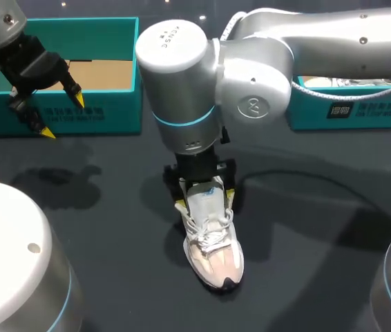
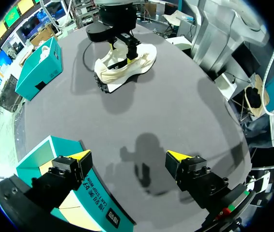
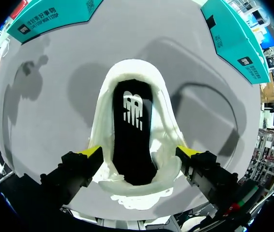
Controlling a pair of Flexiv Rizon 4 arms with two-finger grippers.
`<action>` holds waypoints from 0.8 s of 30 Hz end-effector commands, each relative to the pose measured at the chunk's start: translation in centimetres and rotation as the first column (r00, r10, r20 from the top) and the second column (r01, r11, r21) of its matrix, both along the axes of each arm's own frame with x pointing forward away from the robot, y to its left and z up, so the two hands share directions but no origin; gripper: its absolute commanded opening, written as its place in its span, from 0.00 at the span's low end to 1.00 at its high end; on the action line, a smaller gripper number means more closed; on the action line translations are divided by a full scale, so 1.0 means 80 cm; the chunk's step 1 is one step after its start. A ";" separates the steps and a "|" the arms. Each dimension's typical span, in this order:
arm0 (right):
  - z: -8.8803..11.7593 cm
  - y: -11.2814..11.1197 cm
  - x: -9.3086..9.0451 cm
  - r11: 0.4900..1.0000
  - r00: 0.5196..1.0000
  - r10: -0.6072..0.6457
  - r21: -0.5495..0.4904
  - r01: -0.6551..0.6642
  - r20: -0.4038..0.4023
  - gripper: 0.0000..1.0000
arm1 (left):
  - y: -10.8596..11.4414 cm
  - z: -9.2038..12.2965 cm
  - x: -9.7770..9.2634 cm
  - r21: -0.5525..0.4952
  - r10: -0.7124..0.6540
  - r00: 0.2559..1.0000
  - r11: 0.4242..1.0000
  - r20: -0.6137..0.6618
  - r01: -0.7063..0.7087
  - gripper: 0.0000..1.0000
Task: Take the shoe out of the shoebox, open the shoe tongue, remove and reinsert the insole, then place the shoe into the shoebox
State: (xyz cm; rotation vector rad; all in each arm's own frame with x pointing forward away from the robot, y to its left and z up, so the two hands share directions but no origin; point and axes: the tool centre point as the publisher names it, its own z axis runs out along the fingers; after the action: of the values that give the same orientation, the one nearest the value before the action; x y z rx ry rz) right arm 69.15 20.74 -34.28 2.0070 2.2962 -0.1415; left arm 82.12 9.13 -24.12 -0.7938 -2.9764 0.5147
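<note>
A white and pale pink shoe point(image 1: 213, 242) stands upright mid-table, toe toward the front edge. My right gripper point(image 1: 206, 196) hangs over its heel end, open, one yellow tip on each side of the collar. In the right wrist view the gripper point(image 3: 139, 152) straddles the shoe point(image 3: 168, 125), and a black insole point(image 3: 132, 130) with a white logo lies flat inside it. My left gripper point(image 1: 62, 114) hovers open at the front wall of the empty teal shoebox point(image 1: 123, 83), holding nothing. From the left wrist view, the gripper point(image 2: 129, 157) has one finger over that box point(image 2: 45, 154), and the shoe point(image 2: 125, 65) lies far ahead.
A second teal box point(image 1: 347, 111) stands at the back right behind my right arm, with something white inside; it also shows in the left wrist view point(image 2: 42, 67). The dark tabletop point(image 1: 99, 207) stretches between the shoe and the left box.
</note>
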 end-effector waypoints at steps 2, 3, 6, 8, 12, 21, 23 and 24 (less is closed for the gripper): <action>0.006 -0.002 -0.002 1.000 1.000 0.012 0.001 -0.012 0.013 1.00 | 0.000 0.000 0.000 0.003 -0.001 1.000 1.000 -0.001 0.001 1.00; 0.007 -0.003 -0.002 1.000 1.000 0.012 0.000 -0.012 0.013 1.00 | 0.000 0.000 0.000 0.003 -0.001 1.000 1.000 -0.001 0.001 1.00; 0.008 -0.007 -0.002 1.000 1.000 0.015 0.000 -0.015 0.012 1.00 | 0.000 0.000 0.000 0.003 -0.001 1.000 1.000 -0.001 0.001 1.00; 0.007 -0.012 -0.002 1.000 1.000 0.017 0.015 -0.018 0.012 1.00 | 0.000 0.000 0.000 0.003 -0.001 1.000 1.000 -0.001 0.001 1.00; 0.005 -0.014 -0.003 0.997 0.998 0.054 0.056 -0.055 0.018 1.00 | 0.000 0.000 0.000 0.003 -0.001 1.000 1.000 -0.001 0.001 1.00; 0.001 -0.016 -0.005 0.987 0.993 0.122 0.107 -0.121 0.001 1.00 | 0.000 0.000 0.000 0.003 -0.001 1.000 1.000 -0.001 0.001 1.00; 0.001 -0.016 -0.006 0.986 0.991 0.132 0.107 -0.131 -0.006 1.00 | 0.000 0.000 0.000 0.003 -0.001 1.000 1.000 -0.001 0.001 1.00; 0.001 -0.016 -0.007 0.985 0.991 0.137 0.107 -0.135 -0.008 1.00 | 0.000 0.000 0.000 0.003 -0.001 1.000 1.000 -0.001 0.001 1.00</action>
State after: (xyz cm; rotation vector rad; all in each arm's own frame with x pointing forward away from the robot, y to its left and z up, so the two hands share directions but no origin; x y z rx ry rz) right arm 68.60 19.80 -34.08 1.8881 2.4770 -0.0399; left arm 82.12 9.12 -24.12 -0.7939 -2.9764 0.5147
